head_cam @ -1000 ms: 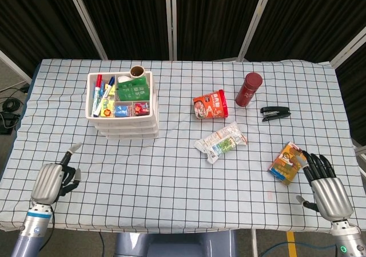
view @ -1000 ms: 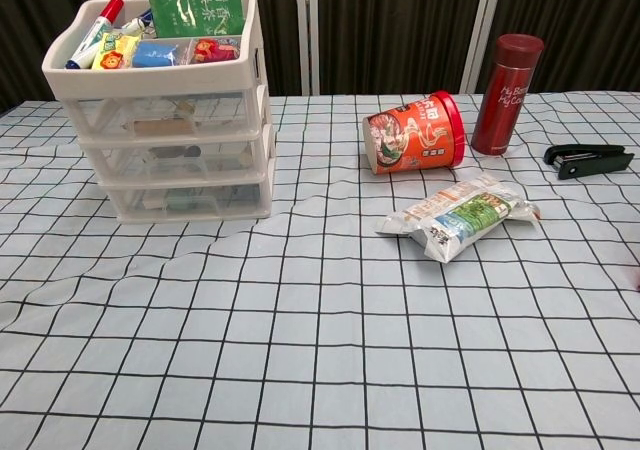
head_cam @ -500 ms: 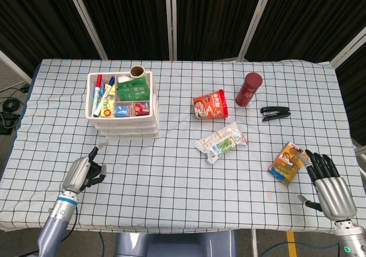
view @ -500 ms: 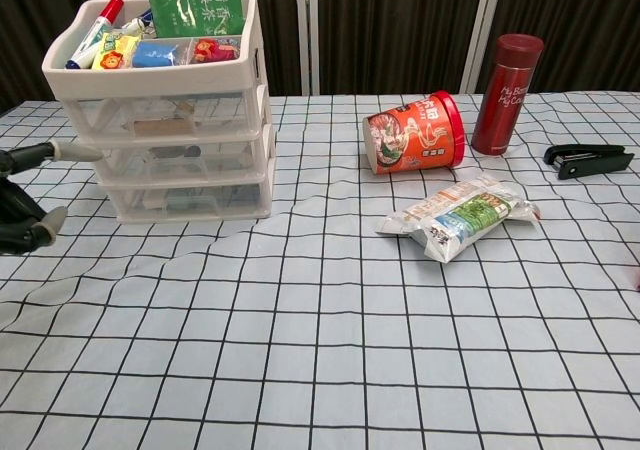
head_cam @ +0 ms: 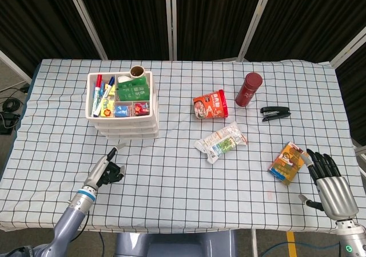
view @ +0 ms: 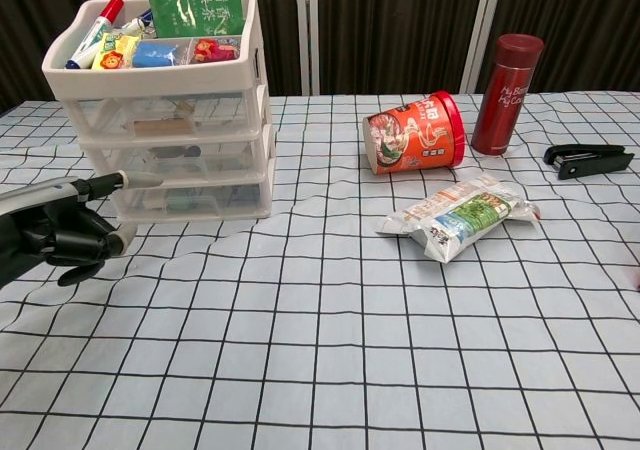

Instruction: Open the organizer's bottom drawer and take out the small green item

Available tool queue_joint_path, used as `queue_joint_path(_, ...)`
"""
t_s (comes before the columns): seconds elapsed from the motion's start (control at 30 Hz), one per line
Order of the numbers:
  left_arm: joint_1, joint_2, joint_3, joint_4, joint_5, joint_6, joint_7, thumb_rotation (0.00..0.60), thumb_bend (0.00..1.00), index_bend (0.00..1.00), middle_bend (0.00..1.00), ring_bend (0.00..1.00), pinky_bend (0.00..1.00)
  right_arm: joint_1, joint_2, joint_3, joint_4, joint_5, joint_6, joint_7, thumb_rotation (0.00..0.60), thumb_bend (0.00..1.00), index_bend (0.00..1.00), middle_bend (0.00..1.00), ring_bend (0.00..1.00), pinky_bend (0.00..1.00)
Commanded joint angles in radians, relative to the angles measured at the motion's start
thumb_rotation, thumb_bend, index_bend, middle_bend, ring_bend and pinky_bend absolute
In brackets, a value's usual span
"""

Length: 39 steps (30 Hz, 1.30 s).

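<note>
Organizer (head_cam: 122,109): white, three stacked drawers under an open top tray, on the left half of the bench; drawer fronts face the robot, long side running left to right
Bottom drawer (view: 190,199): pushed in flush with the two above; contents show only as blurred shapes through the clear front
Green item: cannot be told apart inside the drawer in either view
Top tray: markers (head_cam: 102,94) standing at the left, green packets (head_cam: 133,89) upright at the back, small coloured boxes in front
Bench (head_cam: 171,183): covered by a white cloth with a black grid, wrinkled near the organizer
Room: dark panels with pale frames behind the bench; cables on the floor at the far left
Left hand (head_cam: 107,169): low over the cloth, in front of the organizer and just left of its front; one finger stretched toward the bottom drawer, its tip near the front but apart from it; other fingers (view: 72,238) curled in, holding nothing
Right hand (head_cam: 327,181): at the near right corner of the bench, back upward, fingers spread and straight, holding nothing; seen in the head view only
Snack box (head_cam: 287,161): orange, flat, just left of the right hand's fingertips
Other things: cup noodles (head_cam: 209,105) on its side, red flask (head_cam: 248,89) upright, black stapler (head_cam: 275,113), clear snack bag (head_cam: 221,141), all right of the organizer and well apart from it
</note>
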Motion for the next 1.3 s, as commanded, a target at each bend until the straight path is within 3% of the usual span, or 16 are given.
queue_joint_path(0.03,-0.016,-0.025,-0.024,0.021,-0.027,-0.029,-0.05,0.6,0.65,0.06,1.0,0.98,0.85,0.001,0.0,0.0,0.0,0.001,-0.002,0.002,0.6,0.0,0.0,0.0,0.0,0.0)
queue_joint_path(0.8,-0.074,-0.043,-0.107,0.043,-0.243,-0.2,-0.229,0.6,0.65,0.03,1.0,0.98,0.84,0.001,0.006,0.001,-0.001,0.0,-0.001,0.019,0.6,0.0,0.0,0.0,0.0,0.0)
queue_joint_path(1.3,-0.125,-0.034,-0.147,0.073,-0.391,-0.302,-0.28,0.6,0.66,0.03,1.0,0.98,0.85,-0.001,0.004,0.003,-0.003,0.0,0.002,0.017,0.6,0.0,0.0,0.0,0.0,0.0)
